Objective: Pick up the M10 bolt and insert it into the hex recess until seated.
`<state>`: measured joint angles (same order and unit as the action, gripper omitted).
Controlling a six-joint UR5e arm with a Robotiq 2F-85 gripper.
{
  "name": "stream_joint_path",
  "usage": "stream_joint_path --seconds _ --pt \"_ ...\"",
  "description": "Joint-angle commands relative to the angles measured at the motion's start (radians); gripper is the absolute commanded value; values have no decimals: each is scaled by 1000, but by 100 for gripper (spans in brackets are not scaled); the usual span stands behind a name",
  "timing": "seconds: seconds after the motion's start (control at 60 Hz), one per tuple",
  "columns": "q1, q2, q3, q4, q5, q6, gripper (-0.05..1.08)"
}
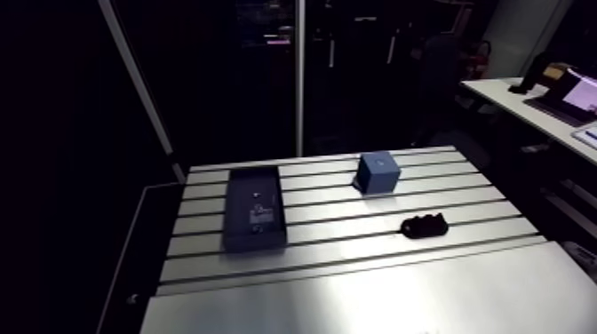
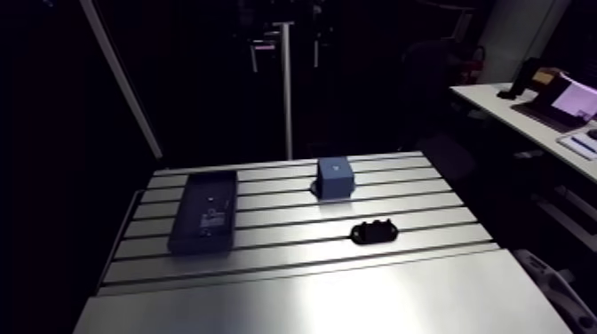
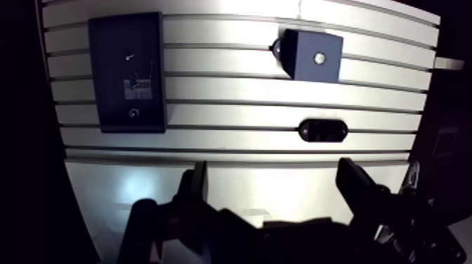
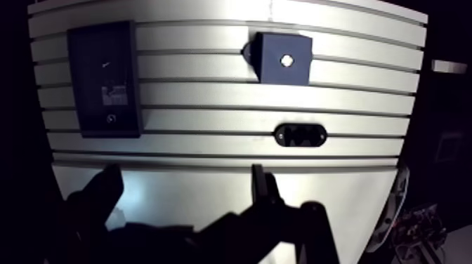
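Note:
A blue block point(image 3: 302, 45) stands on the slotted table point(image 3: 232, 91), far ahead of my gripper, with a pale round recess point(image 3: 319, 58) in its top face. A dark rectangular tray point(image 3: 112, 42) lies ahead on the other side; it holds a few small pale parts point(image 3: 133, 112), too small to tell whether one is the bolt. My gripper point(image 3: 274, 172) hovers over the table's smooth near plate. It is open, with nothing between its fingers point(image 3: 199, 184). The arm view shows the block point(image 1: 378, 173) and the tray point(image 1: 255, 207), but not the gripper.
A small black oval piece point(image 3: 322, 130) lies on the slats between my gripper and the blue block. A smooth metal plate point(image 1: 373, 293) covers the table's near part. A slim upright post point(image 1: 299, 80) stands behind the table's back edge.

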<state>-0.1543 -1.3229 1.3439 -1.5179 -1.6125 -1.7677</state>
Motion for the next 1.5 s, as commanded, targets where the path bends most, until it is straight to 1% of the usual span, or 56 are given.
stream_joint_path --seconds 0.017,0.033,0.05,0.1,0.233,0.3,0.35,0.417,0.633,0.767,0.883,1.383,1.5 --pt "21 -40 61 -80 -2 15 1" --pt "21 -40 61 -80 -2 15 1" --pt "21 -45 72 -103 -3 14 1" --pt "22 -56 87 -126 -1 14 1" --pt "28 -66 99 -123 0 6 1" --pt "38 -67 99 -110 -1 4 1" --pt "49 -69 99 -78 2 4 1" --pt "59 -79 102 -53 1 4 1" --pt "59 -113 102 -4 3 10 1" --pt "58 -131 105 2 4 14 1" --pt "50 -135 105 7 4 14 1" --pt "51 -134 111 11 10 10 1" --pt "52 -129 113 9 16 8 1"
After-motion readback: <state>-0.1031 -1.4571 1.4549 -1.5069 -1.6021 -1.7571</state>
